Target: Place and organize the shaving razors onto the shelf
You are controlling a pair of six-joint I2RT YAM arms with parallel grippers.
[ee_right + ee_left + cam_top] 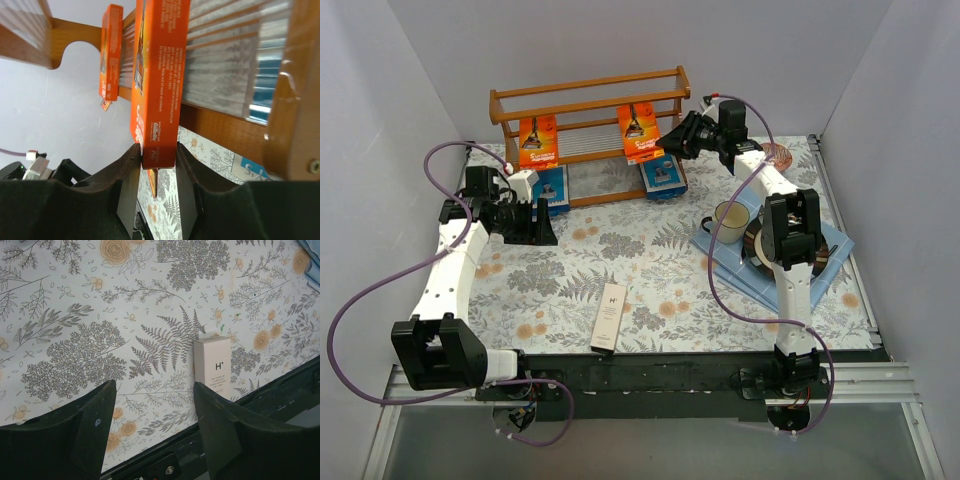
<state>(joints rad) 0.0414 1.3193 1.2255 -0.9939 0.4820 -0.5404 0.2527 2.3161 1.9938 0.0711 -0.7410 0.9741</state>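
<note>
The shelf (pixel 588 103) stands at the back of the table. Two orange razor packs (pixel 538 142) (pixel 640 133) stand on its upper board, and two blue packs (pixel 552 185) (pixel 662 178) stand at its lower tier. My right gripper (pixel 672 140) is shut on the right orange pack (pixel 160 75), its fingers pressed on the pack's lower end (pixel 158 152). The other orange pack (pixel 111 50) shows further along the shelf rail (pixel 225 130). The slim white box (pixel 610 316) (pixel 212 365) lies flat near the front edge. My left gripper (pixel 542 222) (pixel 152 410) hangs open and empty above the floral cloth.
At the right lies a blue cloth (pixel 775 268) with a mug (pixel 730 215) and a brown roll (pixel 757 240) on it. A coppery coil (pixel 780 155) sits at the back right. The black front rail (pixel 165 465) runs just past the white box.
</note>
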